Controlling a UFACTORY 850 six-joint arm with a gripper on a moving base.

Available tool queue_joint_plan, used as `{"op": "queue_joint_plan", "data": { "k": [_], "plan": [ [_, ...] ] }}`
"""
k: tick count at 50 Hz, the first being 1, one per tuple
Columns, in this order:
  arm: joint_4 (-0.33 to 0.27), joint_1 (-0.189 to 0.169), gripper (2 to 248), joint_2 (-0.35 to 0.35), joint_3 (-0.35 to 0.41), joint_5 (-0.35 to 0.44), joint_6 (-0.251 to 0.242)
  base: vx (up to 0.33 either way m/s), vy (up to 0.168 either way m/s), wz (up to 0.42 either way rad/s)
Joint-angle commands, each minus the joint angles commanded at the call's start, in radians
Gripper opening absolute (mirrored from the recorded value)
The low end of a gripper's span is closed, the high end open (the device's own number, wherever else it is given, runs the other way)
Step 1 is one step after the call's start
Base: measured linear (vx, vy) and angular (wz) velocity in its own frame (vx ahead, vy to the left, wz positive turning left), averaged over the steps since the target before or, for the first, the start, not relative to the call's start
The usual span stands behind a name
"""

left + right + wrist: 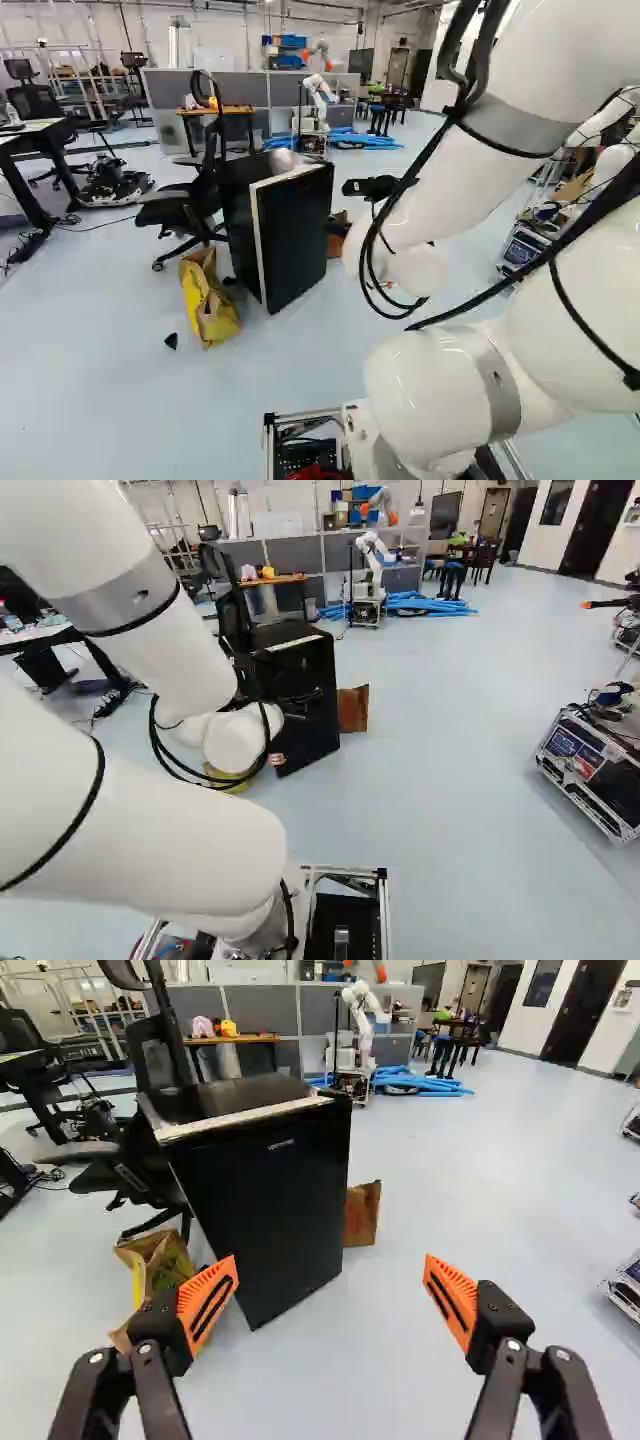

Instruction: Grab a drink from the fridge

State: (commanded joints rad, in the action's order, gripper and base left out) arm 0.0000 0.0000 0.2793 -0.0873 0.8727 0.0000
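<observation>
Ahead of the arm in the left base view, my gripper (372, 187) hangs to the right of the black fridge (297, 232). From the wrist, the gripper (331, 1260) has its orange-padded fingers spread wide with nothing between them. The fridge (268, 1195) stands a distance beyond, mostly ahead of one finger, not touched. Its plain front looks shut, with a pale strip along the top front edge. No drink is visible; the inside is hidden.
A yellow and brown bag (207, 300) and an office chair (183, 207) are beside the fridge. A brown bag or box (362, 1213) is at its other side. Metal-framed equipment (592, 770) stands at the right of the right base view; another robot (371, 565) is far behind.
</observation>
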Motion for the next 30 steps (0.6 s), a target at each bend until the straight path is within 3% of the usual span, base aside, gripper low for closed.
{"op": "queue_joint_plan", "data": {
  "k": [30],
  "plan": [
    [0.0,0.0,247,0.0,0.0,0.0,0.0,0.0,0.0,0.0]
  ]
}}
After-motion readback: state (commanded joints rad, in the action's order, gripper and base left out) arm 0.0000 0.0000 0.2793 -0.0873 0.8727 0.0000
